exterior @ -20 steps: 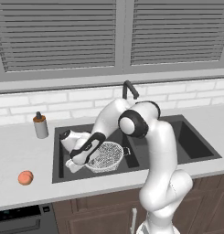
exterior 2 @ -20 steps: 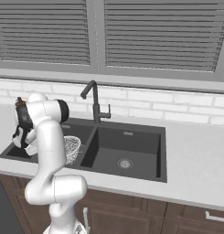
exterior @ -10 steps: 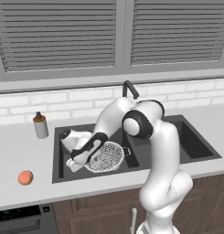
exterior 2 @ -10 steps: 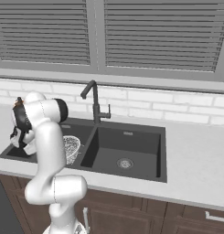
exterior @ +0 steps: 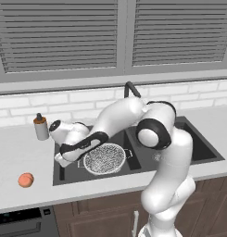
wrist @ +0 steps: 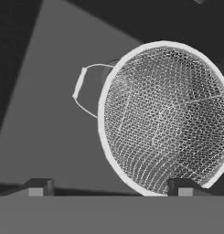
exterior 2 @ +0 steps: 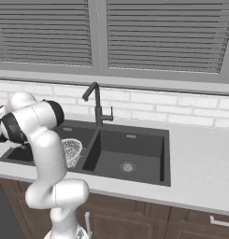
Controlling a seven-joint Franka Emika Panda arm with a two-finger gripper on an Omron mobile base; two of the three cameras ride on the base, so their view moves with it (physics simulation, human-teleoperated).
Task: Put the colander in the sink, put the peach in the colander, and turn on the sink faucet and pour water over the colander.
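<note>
Gripper (wrist: pixel 109 187) released, jaws spread, beside colander (wrist: pixel 166 119) resting in left sink (exterior: pixel 68 169) basin.

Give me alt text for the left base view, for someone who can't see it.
A white robot arm reaches over the left basin of a dark grey double sink, its open gripper beside a round silvery mesh colander resting in the basin. A small orange-pink peach sits on the grey counter to the left.

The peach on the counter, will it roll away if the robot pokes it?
Probably. The peach looks round, so a sideways poke could send it rolling across the flat counter. It looks small and likely light, and smooth enough to maybe slip from the fingers.
</note>
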